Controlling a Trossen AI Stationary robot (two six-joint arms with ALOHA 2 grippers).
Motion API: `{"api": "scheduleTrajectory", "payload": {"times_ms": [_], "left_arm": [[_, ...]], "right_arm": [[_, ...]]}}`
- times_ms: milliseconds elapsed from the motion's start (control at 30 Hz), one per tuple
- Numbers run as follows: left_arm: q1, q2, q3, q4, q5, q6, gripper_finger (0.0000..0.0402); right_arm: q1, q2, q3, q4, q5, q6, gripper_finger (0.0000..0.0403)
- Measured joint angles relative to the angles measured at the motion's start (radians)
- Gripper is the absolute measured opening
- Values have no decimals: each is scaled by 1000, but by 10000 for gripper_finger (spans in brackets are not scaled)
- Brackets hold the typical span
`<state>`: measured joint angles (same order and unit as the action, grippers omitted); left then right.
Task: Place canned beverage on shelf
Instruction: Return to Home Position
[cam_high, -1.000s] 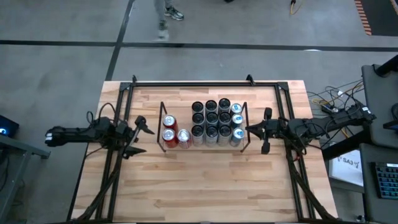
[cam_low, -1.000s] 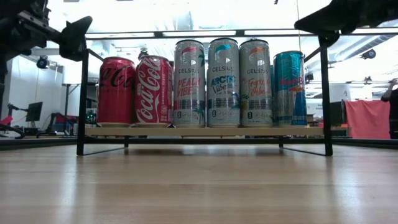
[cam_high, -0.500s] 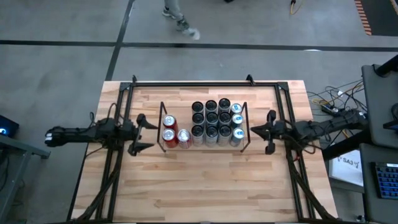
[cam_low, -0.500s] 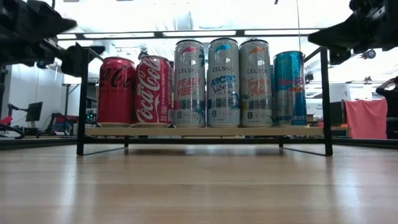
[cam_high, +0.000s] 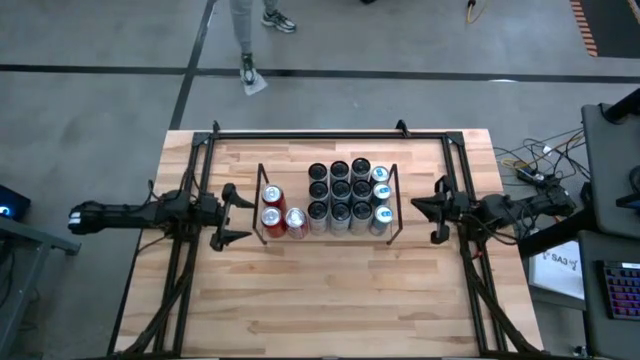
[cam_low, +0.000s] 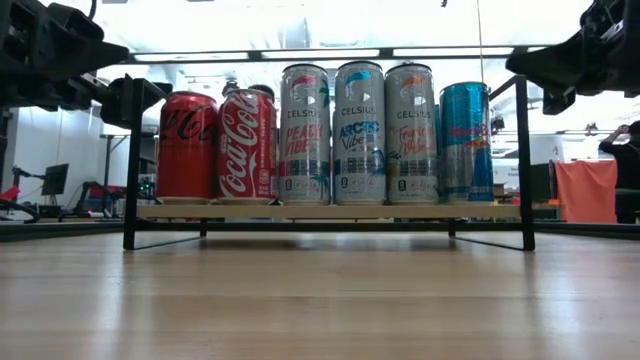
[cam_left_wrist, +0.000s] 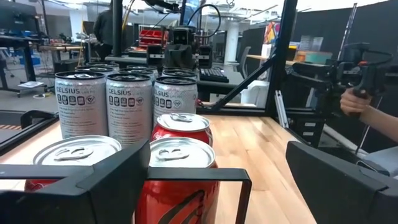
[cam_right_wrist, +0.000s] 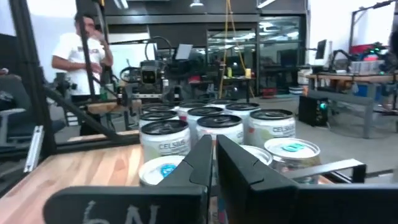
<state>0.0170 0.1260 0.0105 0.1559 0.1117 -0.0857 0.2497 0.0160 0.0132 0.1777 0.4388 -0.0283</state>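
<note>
Okay, I'm reading the overhead picture as a dial, with twelve at the table's far edge. The shelf (cam_high: 287, 178) sits on the table (cam_high: 330, 300) at about the middle, a little toward twelve. Its long side runs from nine to three. Every can I can see stands upright on its wood base.

At the nine o'clock end are three red cola cans (cam_high: 272, 195). Next toward three comes a block of Celsius cans (cam_high: 339, 190), three wide. At the three o'clock end there is a single file of blue-topped cans (cam_high: 381, 192). From table height, the six o'clock row reads from nine to three: two cola cans, three Celsius cans and one blue can (cam_low: 465, 143), packed close side by side.

The left gripper (cam_high: 238, 216) hovers at nine o'clock of the shelf, just beside that end. Its fingers are spread wide with nothing between them. I can't tell whether a fingertip touches the wire. Its wrist camera looks between those fingers across the can tops, with the cola cans nearest.

The right gripper (cam_high: 424, 211) is at three o'clock of the shelf, near that end but apart from it. Its fingers are shut and grip nothing. Its wrist camera looks over the blue-topped and Celsius cans.

On the floor (cam_high: 100, 100) beyond the table, around eleven o'clock, I see the legs of a person (cam_high: 241, 25).
</note>
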Motion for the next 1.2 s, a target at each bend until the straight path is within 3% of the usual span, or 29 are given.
{"api": "scheduleTrajectory", "payload": {"times_ms": [300,1200], "left_arm": [[0,18,0,19,-9,7,361],[0,25,-1,27,-41,-1,361]], "right_arm": [[-2,14,0,-105,129,-2,13],[-2,33,0,-110,140,-53,13]]}}
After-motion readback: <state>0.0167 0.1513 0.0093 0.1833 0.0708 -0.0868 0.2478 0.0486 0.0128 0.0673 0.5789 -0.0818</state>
